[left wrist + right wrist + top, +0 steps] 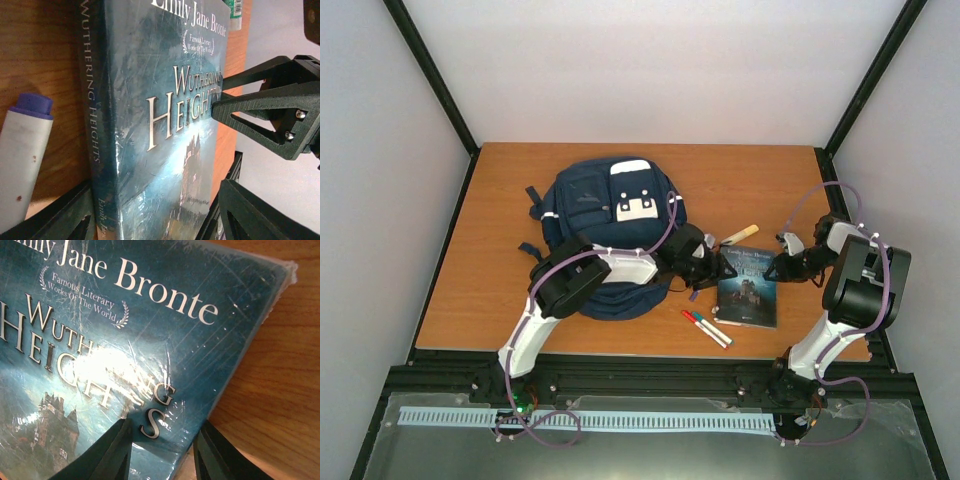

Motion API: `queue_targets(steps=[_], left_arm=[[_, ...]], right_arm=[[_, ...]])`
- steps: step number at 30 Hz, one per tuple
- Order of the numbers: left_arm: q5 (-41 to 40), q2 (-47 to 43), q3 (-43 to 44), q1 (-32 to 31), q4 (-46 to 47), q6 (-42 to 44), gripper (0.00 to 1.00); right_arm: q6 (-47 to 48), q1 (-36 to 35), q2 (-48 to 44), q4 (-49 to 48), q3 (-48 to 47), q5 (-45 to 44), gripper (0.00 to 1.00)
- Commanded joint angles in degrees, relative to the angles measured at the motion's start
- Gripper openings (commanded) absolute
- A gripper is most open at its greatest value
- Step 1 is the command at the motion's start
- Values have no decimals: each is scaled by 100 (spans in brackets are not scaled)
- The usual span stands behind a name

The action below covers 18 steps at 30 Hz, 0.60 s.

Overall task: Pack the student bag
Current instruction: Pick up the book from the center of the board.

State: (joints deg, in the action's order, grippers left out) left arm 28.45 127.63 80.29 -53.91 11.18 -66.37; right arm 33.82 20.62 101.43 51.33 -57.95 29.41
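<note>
The student bag, navy with a white patch, lies on the table at centre left. A teal book, "Wuthering Heights", rests to its right. My left gripper is open, and its fingers stand either side of the book's spine end, with a small gap on the right. My right gripper is part open at the book's opposite edge. One of its fingers lies on the cover and the other sits past the edge. Its tip shows in the left wrist view.
A purple-capped white marker lies just left of the book's spine. Two markers, red- and teal-capped, lie in front of the book. A yellow highlighter lies behind it. The table's right edge is near the right arm.
</note>
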Motion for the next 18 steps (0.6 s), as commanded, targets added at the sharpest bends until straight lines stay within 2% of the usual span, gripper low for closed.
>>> queue_targets(steps=[1, 10, 13, 18], left_arm=[[227, -582, 205, -197, 1702, -346, 66], [225, -607, 97, -251, 2048, -469, 61], [255, -529, 88, -252, 2141, -541, 57], [412, -503, -207, -289, 3524, -985, 53]], right_arm=[[143, -146, 326, 259, 221, 35, 34], [131, -138, 316, 280, 214, 40, 35], [135, -137, 321, 269, 217, 43, 35], [130, -137, 309, 263, 227, 39, 36]])
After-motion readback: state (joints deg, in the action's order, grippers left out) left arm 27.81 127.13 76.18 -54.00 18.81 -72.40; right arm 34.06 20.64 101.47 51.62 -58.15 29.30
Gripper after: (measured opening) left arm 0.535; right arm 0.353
